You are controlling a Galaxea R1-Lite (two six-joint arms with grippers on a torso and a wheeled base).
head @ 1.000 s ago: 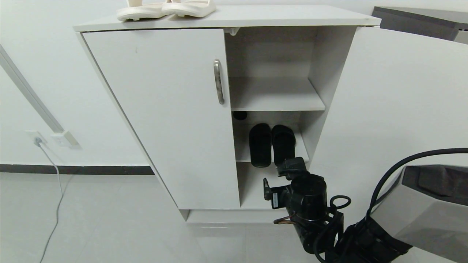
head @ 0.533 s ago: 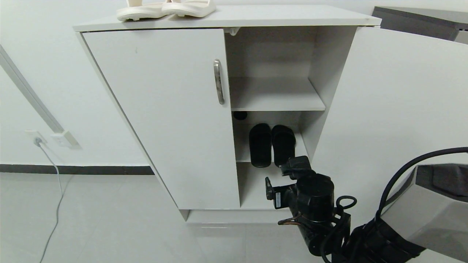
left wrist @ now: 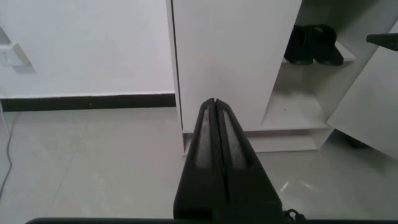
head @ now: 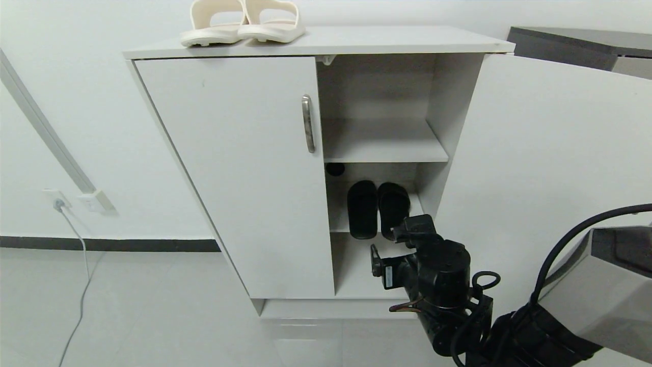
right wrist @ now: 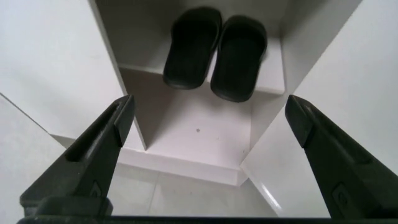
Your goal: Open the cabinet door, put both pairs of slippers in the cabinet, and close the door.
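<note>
The white cabinet [head: 316,43] has its left door [head: 239,168] shut and its right door [head: 550,168] swung wide open. A black pair of slippers [head: 378,208] [right wrist: 214,53] [left wrist: 314,45] lies side by side on the middle shelf. A cream pair of slippers [head: 244,23] rests on the cabinet top. My right gripper [head: 402,235] [right wrist: 210,99] hangs open just in front of the lower opening, below the black pair, with nothing between its fingers [right wrist: 102,146]. My left gripper [left wrist: 215,102] is shut and empty, low over the floor in front of the cabinet.
A wall socket with a cable [head: 56,204] sits low on the wall to the left. A grey unit [head: 580,43] stands behind the open door at the right. The upper shelf [head: 382,145] and bottom shelf [head: 356,275] are bare. Tiled floor [head: 153,316] lies open in front.
The head camera has shifted, so the cabinet sits lower in the picture. My right gripper has barely moved in front of the lower opening. The slippers lie as before.
</note>
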